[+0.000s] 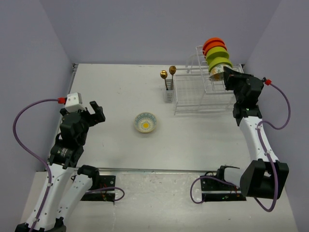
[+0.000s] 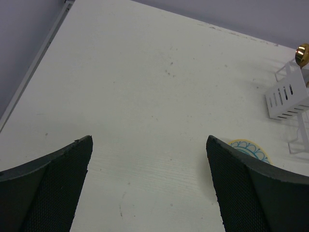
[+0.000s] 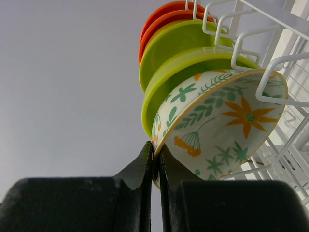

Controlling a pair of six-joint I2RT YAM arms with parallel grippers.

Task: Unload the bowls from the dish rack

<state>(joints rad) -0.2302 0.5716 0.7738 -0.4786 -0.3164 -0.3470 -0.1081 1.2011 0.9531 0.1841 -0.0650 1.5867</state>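
Bowls (image 1: pixel 216 54) stand on edge in the dish rack (image 1: pixel 193 99), far right. We see the right hand (image 3: pixel 155 157) clamped on the nearest floral bowl (image 3: pixel 217 125) by its rim; left hand (image 2: pixel 148 145) apart, near left. Next, we judge: lift it clear of the rack.

Looking down from high behind both arms over the table (image 1: pixel 106 87). Peering low, forward past the left gripper (image 2: pixel 148 140), sharing the loose bowl (image 2: pixel 248 147) ahead-right of it with the overhead view. Staring up, close behind the right gripper (image 3: pixel 155 145), at the racked floral bowl (image 3: pixel 222 121).
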